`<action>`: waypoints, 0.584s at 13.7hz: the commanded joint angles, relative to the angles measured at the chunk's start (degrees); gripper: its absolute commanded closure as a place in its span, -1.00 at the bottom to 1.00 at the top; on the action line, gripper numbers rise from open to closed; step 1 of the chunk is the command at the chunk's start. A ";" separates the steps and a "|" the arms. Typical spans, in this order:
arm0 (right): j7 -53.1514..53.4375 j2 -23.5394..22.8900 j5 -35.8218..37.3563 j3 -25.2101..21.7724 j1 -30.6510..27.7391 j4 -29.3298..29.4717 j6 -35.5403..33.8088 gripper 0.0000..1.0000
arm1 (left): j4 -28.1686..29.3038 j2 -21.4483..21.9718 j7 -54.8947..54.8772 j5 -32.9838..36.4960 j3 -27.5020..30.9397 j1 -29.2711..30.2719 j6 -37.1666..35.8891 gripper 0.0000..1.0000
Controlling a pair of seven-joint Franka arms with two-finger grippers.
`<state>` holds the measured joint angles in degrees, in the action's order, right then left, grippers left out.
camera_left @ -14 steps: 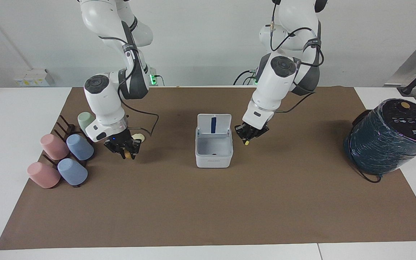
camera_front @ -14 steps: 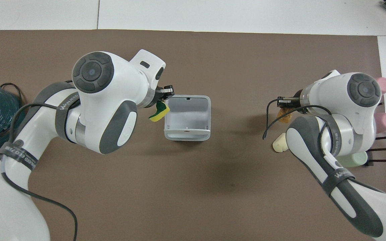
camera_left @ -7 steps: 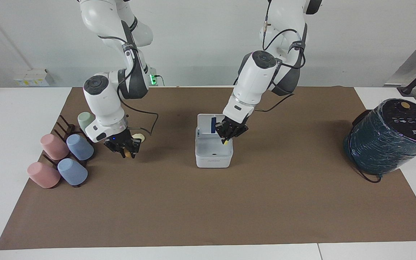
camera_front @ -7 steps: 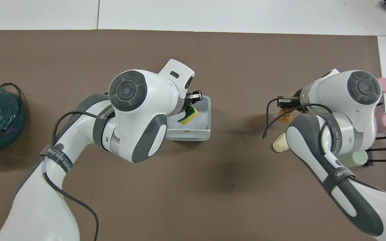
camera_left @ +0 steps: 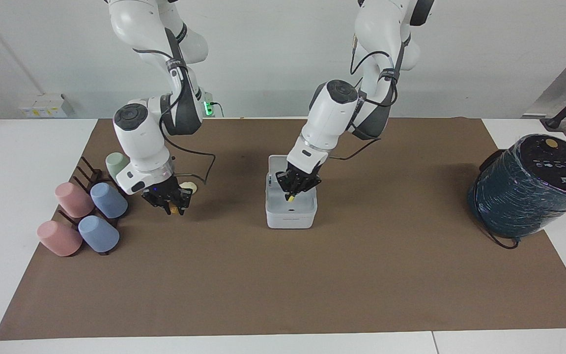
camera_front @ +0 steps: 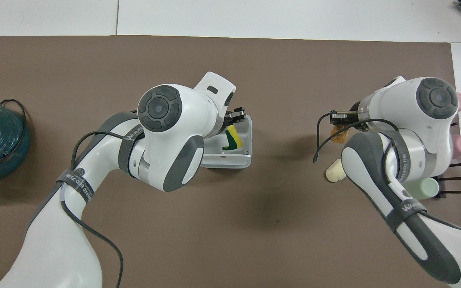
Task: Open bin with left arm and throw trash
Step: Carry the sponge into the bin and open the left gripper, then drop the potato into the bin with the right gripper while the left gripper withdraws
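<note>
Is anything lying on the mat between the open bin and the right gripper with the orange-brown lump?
No: both views show only bare brown mat between the bin and the right gripper; the cream lump lies nearer the robots.

Both views are evenly and brightly lit from above, with no single lamp to be made out. Soft, blurred-edged shadows are cast on the brown mat (camera_left: 283,275): one beneath the left gripper (camera_left: 297,187) beside the bin (camera_left: 291,216), one under the right gripper (camera_left: 167,199), and a faint patch seen mid-mat in the overhead view. Mild sheen is carried by the white arm shells, and small highlights by the teal wrapped cylinder (camera_left: 528,189). No motion blur is seen around either pair of jaws. Fine detail between the jaws is left unresolved. Straight mat edges are kept nearly straight toward the frame borders
</note>
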<state>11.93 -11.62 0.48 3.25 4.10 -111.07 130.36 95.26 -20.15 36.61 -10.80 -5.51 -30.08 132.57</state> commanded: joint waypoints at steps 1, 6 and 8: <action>0.82 0.10 0.14 0.53 -0.23 2.60 -3.43 1.00 | -4.02 -0.77 0.31 -0.98 0.77 -0.07 -6.86 -0.82; 3.89 -0.07 0.05 0.53 3.36 11.21 -13.72 1.00 | -15.80 0.29 -1.97 0.07 2.70 7.73 -32.25 -0.82; 8.17 -0.33 0.05 0.53 5.91 12.45 -13.47 1.00 | -17.13 0.72 -7.31 4.44 2.79 10.21 -37.19 -0.86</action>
<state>16.35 -11.24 0.48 3.47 8.29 -100.46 117.86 79.79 -19.48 32.37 -9.14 -2.60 -21.60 99.71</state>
